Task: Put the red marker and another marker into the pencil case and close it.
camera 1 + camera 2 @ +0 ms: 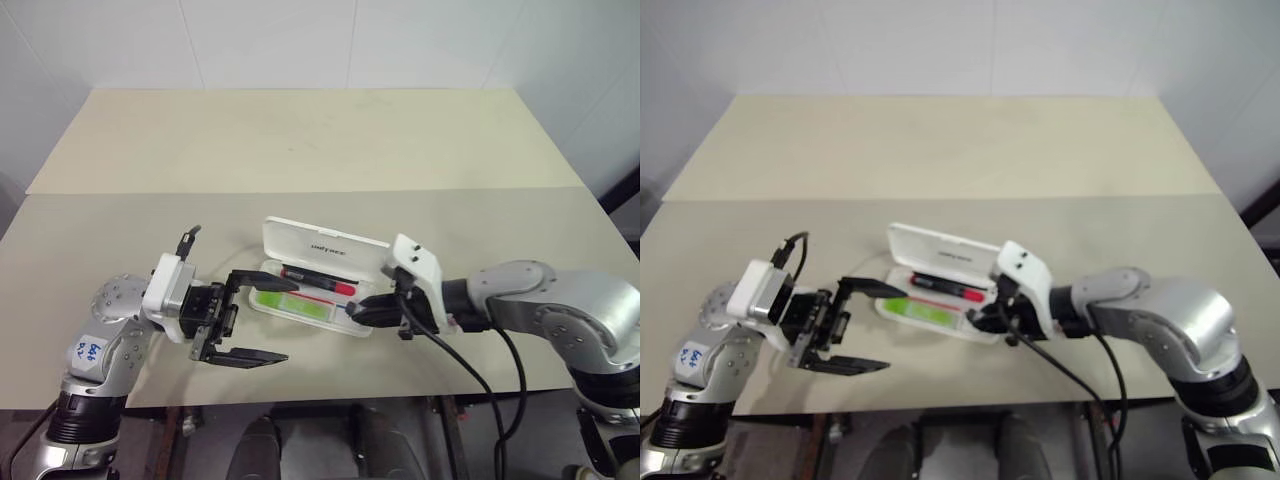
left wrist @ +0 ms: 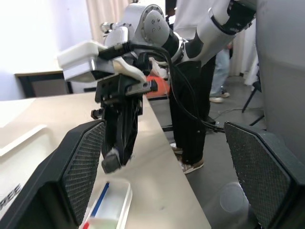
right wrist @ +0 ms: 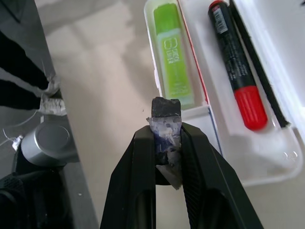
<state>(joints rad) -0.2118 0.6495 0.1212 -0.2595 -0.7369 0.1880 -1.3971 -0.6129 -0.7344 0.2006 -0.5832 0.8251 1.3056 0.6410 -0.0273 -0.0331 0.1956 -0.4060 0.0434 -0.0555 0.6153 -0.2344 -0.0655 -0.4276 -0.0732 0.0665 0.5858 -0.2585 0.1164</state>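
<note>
Left pincer (image 1: 245, 318) gapes beside pencil case (image 1: 300, 243); red marker (image 1: 318, 278) lies lengthwise inside.

the pencil case (image 1: 940, 262) lies open on the surface (image 1: 940, 160). the red marker (image 1: 946, 288) and green marker (image 1: 922, 311) sit inside

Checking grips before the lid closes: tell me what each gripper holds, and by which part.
The right gripper is shut on a small dark grey object, pinched by its lower end, the top poking out. The left gripper is open and holds nothing.

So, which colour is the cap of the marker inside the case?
Red, on the black-barrelled marker; the right wrist view shows it best.
</note>
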